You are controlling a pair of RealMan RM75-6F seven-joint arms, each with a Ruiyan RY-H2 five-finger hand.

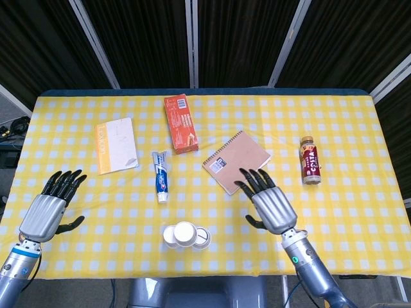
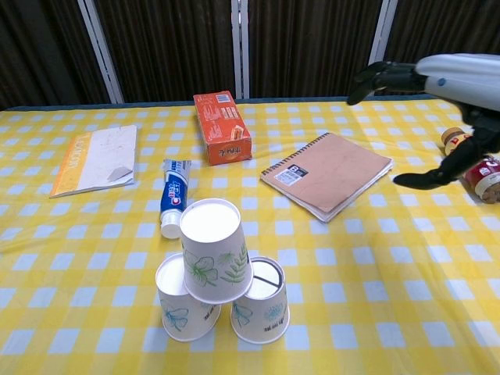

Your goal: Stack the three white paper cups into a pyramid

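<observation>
Three white paper cups with green leaf prints stand upside down near the table's front edge. Two form a base, the left cup (image 2: pixel 178 301) and the right cup (image 2: pixel 262 301), and the top cup (image 2: pixel 214 248) rests across both, tilted slightly; from above the stack (image 1: pixel 185 235) shows as three rims. My right hand (image 1: pixel 270 202) hovers open to the right of the stack, apart from it, fingers spread; it also shows at the upper right (image 2: pixel 437 86) of the chest view. My left hand (image 1: pixel 50 206) is open at the table's left front, far from the cups.
A toothpaste tube (image 1: pixel 160 176) lies just behind the cups. Further back are an orange box (image 1: pixel 180 122), a brown spiral notebook (image 1: pixel 236 160) and a pale book (image 1: pixel 116 145). A small bottle (image 1: pixel 310 160) lies at the right. The cloth is yellow checked.
</observation>
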